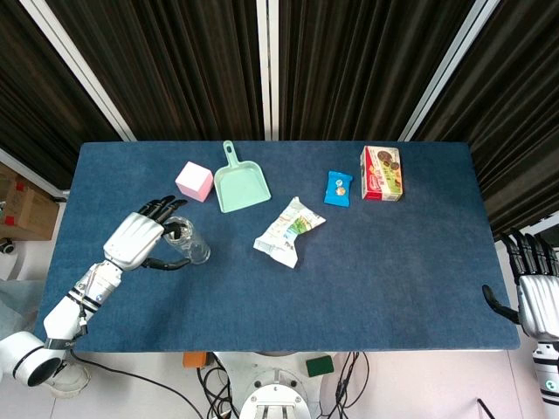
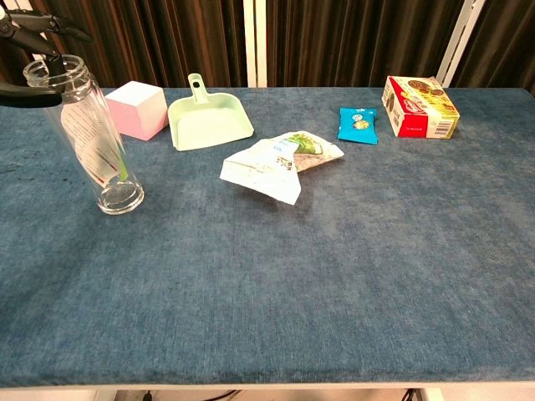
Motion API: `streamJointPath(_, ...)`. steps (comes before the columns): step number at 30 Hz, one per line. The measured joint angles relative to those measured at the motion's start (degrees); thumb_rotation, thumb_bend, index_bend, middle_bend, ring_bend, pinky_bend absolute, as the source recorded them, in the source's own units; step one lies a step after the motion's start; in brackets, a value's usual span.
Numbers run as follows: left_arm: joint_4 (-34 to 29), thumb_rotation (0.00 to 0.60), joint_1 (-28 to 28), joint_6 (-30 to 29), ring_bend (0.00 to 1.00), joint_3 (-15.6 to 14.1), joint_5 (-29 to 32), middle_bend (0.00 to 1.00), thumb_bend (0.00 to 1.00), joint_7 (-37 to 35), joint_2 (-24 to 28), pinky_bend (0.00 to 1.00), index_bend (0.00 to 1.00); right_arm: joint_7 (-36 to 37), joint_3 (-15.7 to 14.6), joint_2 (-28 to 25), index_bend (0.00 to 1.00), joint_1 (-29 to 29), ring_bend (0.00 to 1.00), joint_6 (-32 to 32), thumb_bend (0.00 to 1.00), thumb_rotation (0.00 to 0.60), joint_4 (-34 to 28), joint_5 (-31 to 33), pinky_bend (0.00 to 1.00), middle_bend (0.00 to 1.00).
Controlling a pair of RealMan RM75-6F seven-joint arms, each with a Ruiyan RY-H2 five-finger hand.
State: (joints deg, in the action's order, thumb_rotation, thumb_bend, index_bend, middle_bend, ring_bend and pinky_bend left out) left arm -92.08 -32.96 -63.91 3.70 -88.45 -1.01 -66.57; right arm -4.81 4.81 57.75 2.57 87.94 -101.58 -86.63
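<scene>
A clear bottle (image 1: 189, 244) with an open mouth stands on the blue table (image 1: 393, 279) at the left. In the chest view the bottle (image 2: 90, 142) leans with its top toward the left. My left hand (image 1: 136, 239) grips it near the mouth, with the thumb in front, one finger hooked into the mouth and the others stretched out behind. My right hand (image 1: 535, 295) hangs off the table's front right corner, fingers apart, holding nothing. The chest view does not show it.
A pink cube (image 1: 194, 181) and a mint green dustpan (image 1: 239, 184) lie behind the bottle. A crumpled snack bag (image 1: 289, 230) is at mid-table. A small blue packet (image 1: 338, 188) and a biscuit box (image 1: 382, 172) sit at the back right.
</scene>
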Motion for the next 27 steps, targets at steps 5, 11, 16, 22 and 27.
streamJointPath(5,0.3,0.174,-0.1,0.1,0.03,0.0,0.1,0.07,0.12,0.1,-0.2,0.16,0.52,0.1,0.0,0.1,0.0,0.0,0.0,0.0,0.29,0.6,0.1,0.1,0.0,0.0)
streamJointPath(11,0.6,0.174,-0.1,0.2,0.02,-0.1,0.3,0.07,0.12,0.2,-0.5,0.16,0.52,0.1,0.0,0.0,0.0,0.0,0.0,0.0,0.29,0.6,0.2,0.1,0.0,0.0)
streamJointPath(16,0.8,0.176,-0.2,0.2,0.03,-0.1,0.3,0.07,0.12,0.4,-0.7,0.16,0.52,0.1,0.0,0.0,0.0,0.0,0.0,-0.1,0.29,0.6,0.2,0.2,0.0,0.0)
streamJointPath(22,0.4,0.17,0.0,-0.5,0.03,0.0,0.1,0.07,0.12,0.5,-0.3,0.16,0.49,0.2,0.0,0.1,0.0,0.0,0.0,0.0,0.29,0.6,0.2,0.2,0.0,0.0)
streamJointPath(27,-0.4,0.175,0.2,-1.0,0.02,0.1,0.0,0.07,0.12,1.0,0.3,0.16,0.47,0.2,-0.1,0.1,0.0,0.0,0.0,0.0,0.29,0.6,0.2,0.1,0.0,0.0)
